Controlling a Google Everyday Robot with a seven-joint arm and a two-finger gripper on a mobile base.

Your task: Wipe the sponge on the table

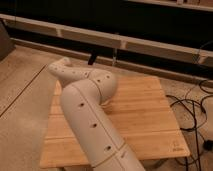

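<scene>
Sponge not in view (probably behind my white tubular arm (87, 117)).
My gripper is hidden behind it too, near the left edge of the low light wooden plank table (145, 115). Fingers fully closed; on what, or how much wiping is done, I can't tell.

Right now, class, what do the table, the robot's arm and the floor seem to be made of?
The table looks like light wood, perhaps bamboo, with a smooth matt finish; parallel planks and grain show. The arm has a white moulded shell, probably plastic: even surface, soft sheen, small round holes. The floor seems hard stone or concrete, pale and speckled. The gripper is out of sight behind the arm.
</scene>
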